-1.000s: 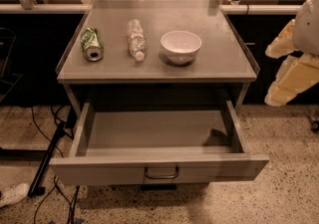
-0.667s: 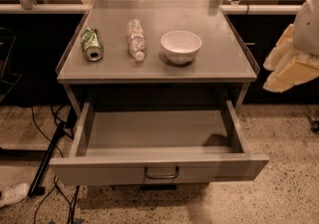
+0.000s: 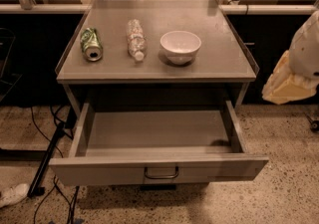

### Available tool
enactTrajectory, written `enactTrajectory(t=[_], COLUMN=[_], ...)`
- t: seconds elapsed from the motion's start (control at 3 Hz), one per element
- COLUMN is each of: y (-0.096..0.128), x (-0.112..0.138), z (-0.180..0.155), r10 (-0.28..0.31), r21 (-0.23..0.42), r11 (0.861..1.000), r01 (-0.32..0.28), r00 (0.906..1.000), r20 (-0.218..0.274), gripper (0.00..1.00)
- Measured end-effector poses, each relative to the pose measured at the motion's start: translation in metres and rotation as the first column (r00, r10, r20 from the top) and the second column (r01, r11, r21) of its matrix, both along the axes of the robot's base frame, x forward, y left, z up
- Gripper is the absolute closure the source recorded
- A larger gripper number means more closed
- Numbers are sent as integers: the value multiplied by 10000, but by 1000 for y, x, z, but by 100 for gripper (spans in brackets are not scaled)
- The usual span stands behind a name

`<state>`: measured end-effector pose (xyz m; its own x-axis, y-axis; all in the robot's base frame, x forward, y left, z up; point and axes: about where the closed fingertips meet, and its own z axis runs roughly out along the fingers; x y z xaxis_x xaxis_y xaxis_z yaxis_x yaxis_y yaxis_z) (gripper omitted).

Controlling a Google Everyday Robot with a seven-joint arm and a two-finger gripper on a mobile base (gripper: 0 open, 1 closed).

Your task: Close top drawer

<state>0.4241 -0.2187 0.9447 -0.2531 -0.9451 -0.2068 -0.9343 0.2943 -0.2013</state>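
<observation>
The top drawer (image 3: 159, 167) is pulled far out from under the grey tabletop (image 3: 219, 63), and its inside is bare. Its flat grey front faces me, with a small metal loop handle (image 3: 161, 173) in the middle. My gripper (image 3: 286, 86) is a cream-coloured shape hanging at the right edge of the view. It is beside the table's right front corner, above and to the right of the drawer and apart from it. The white arm (image 3: 306, 44) rises above it.
On the tabletop lie a green can (image 3: 91, 44) and a clear plastic bottle (image 3: 135, 39), and a white bowl (image 3: 180, 46) stands upright. Black cables (image 3: 47, 158) run over the speckled floor at the left. Dark counters stand behind on both sides.
The gripper has shifted a little down at the frame's edge. The drawer and the things on the table have not moved.
</observation>
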Motion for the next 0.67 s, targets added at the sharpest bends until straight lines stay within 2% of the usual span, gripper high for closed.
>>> enactTrajectory(t=[0.33, 0.67], y=[-7, -10], x=[-16, -30], z=[-46, -104], r10=[-281, -297], r21=[-196, -347], r11=[9994, 9991], r01=[270, 248], r00=[9977, 9883], r20=[-623, -1498], gripper=[100, 100])
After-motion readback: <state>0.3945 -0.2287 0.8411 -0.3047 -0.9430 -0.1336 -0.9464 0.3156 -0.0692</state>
